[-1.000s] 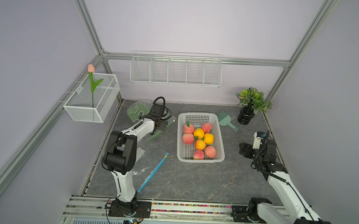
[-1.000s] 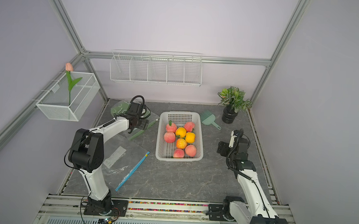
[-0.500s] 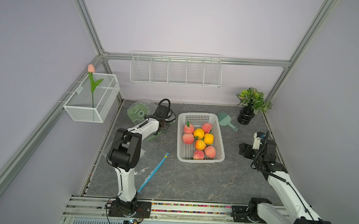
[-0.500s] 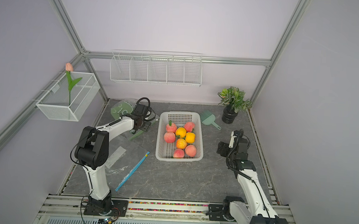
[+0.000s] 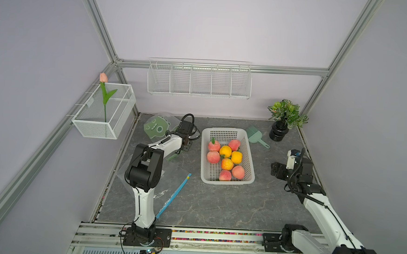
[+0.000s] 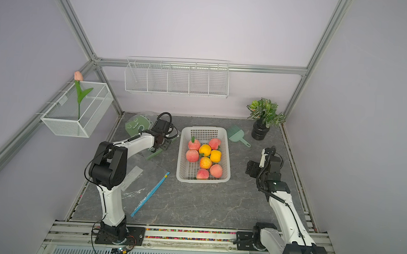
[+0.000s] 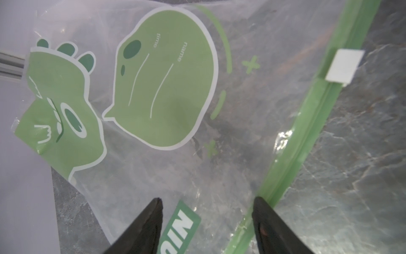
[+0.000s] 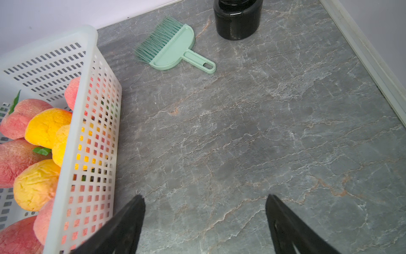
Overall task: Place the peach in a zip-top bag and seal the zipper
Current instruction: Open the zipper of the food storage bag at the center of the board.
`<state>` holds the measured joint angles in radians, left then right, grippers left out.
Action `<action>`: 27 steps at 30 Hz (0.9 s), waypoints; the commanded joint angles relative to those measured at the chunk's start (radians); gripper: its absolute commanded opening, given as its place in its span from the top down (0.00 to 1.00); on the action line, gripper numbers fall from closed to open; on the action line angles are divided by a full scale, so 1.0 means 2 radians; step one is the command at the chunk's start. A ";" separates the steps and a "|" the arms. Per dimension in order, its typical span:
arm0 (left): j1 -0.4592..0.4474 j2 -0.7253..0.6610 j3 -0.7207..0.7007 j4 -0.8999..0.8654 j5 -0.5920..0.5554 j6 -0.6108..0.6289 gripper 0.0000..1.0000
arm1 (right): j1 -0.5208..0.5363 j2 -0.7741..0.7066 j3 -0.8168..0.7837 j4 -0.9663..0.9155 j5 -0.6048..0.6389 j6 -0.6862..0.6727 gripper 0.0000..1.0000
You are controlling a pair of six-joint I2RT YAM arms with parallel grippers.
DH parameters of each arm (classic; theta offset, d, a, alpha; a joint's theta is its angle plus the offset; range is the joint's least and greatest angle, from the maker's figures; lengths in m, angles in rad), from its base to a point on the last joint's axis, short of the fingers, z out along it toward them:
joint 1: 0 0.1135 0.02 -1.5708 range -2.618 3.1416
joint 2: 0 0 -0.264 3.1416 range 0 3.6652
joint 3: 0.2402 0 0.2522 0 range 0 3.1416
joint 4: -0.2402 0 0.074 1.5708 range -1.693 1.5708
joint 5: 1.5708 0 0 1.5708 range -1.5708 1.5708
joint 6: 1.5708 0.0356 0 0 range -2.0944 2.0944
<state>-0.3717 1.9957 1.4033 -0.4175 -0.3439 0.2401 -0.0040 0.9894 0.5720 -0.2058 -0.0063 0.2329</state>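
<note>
Left gripper [image 7: 207, 199] is edging right over the green zip-top bag [image 7: 167, 92].
Both it and the right gripper [image 8: 204, 196] are holding their jaws spread.

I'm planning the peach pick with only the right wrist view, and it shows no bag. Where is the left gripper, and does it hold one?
Observer: The left gripper hangs open over a green-zipper bag, left of the basket. Nothing looks pinched.
Operator: Is there any other bag?
Observer: Yes, a blue-zipper bag lies flat nearer the front, also left of the basket.
Operator: Where is the green bag's slider?
Observer: The white slider sits on the zipper strip, away from the fingertips. I cannot tell whether the mouth is open.
</note>
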 commanded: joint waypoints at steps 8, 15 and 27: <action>-0.007 -0.046 -0.048 0.056 0.016 0.011 0.28 | 0.003 0.013 0.010 -0.005 -0.005 0.010 0.11; -0.009 -0.066 -0.078 0.089 0.030 0.012 0.27 | 0.003 0.020 0.010 -0.004 -0.006 0.010 0.11; -0.009 -0.044 -0.059 0.064 0.049 0.021 0.26 | 0.004 0.025 0.009 -0.004 -0.005 0.011 0.11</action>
<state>-0.3843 1.8862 1.2472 -0.2687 -0.2535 0.2630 -0.0040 1.0328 0.5728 -0.2096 -0.0086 0.2325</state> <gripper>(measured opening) 0.742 0.888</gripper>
